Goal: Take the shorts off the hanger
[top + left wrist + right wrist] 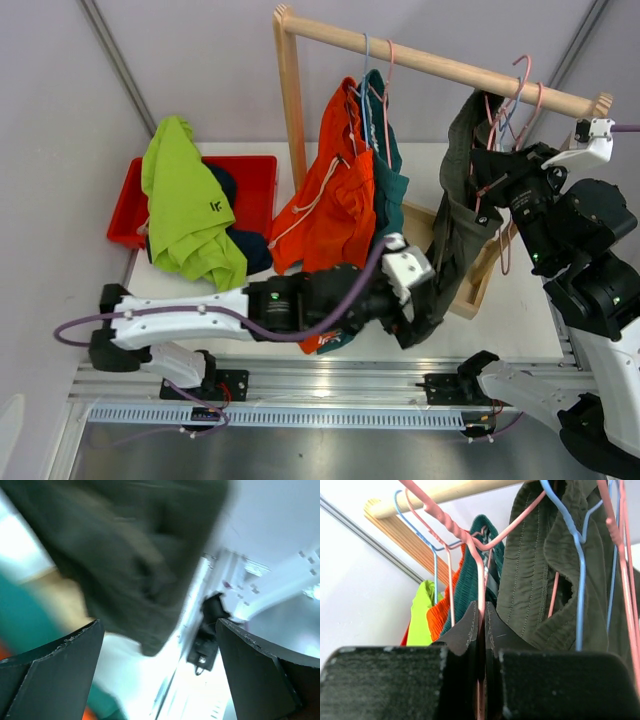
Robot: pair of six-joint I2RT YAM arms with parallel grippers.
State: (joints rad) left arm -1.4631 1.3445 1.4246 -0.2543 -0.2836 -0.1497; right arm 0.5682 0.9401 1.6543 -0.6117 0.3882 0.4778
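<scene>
The right gripper [481, 630] was seen pressed together on the lower wire of a pink hanger [479, 580], pinched between its two dark fingers [465, 630]. That hanger was hooked over the wooden rail [440, 65] near its right end, among other pink and blue hangers [580, 570]. The dark grey shorts [460, 210] were draped there, just beside the right gripper, hanging down towards the right part of the tabletop [520, 320].

The left gripper [418, 310] was held spread wide below the hem of the dark grey shorts, with nothing between its fingers [60, 675]; in the left wrist view the blurred grey cloth filled the space above the open jaws, and contact could not be told.

To the left of the grey pair, the teal shorts [390, 160] and the orange shorts [335, 200] with a white drawstring [310, 200] were hung side by side from the middle of the rail, touching each other. The rail was carried by a wooden upright [291, 110] standing towards the far edge of the tabletop.

At the far left corner of the tabletop a red tray [255, 180] was placed. The lime green shorts [190, 200] were heaped over it, spilling past its front rim, and the navy shorts [245, 245] were lying partly under them.
</scene>
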